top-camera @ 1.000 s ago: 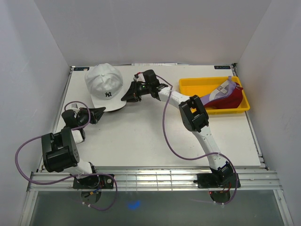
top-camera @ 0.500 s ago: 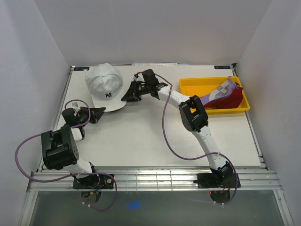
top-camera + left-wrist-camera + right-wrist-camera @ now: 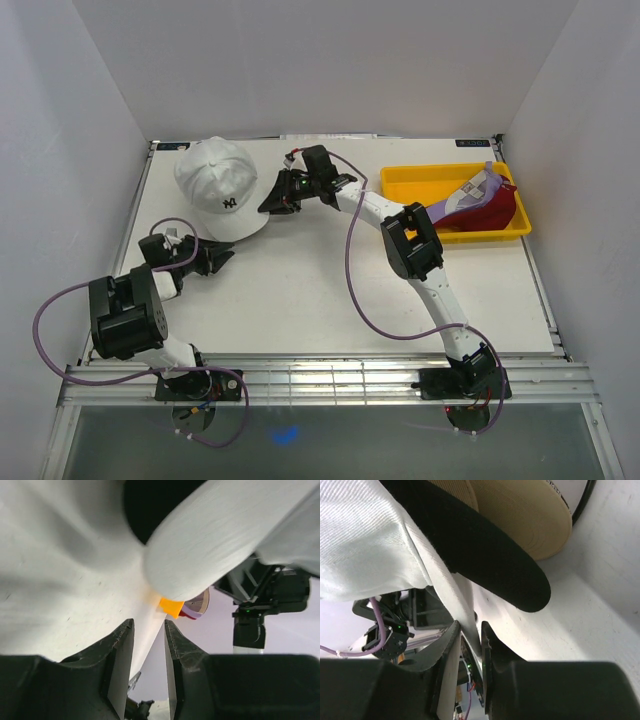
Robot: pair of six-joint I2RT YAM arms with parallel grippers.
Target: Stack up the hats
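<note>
Hats: the stack sits at the far left of the worktop (image 3: 300,290), crowned by the white fabric baseball cap with a curved brim (image 3: 215,178). My right gripper (image 3: 270,200) has its jaws pinched nearly closed on the edge of that white brim. From my right wrist I see a black curved brim (image 3: 490,560) and a tan curved brim (image 3: 525,515) tucked against it, so I judge three are nested here.

My left gripper (image 3: 222,256) hangs just beside the brim's near edge, jaws a little apart with nothing between them — only bare worktop shows in the gap. The purple fabric cap (image 3: 468,190) and red fabric cap (image 3: 497,212) lie in the yellow plastic tray (image 3: 400,182), well apart on the far right.

To do this well, I reckon I should settle the white brim squarely over the black one before letting go, then fetch the purple cap by its brim.

Writing? There's a small dark emblem (image 3: 231,202) on the white crown — it looks like interlocked letters, too small to read for certain.
</note>
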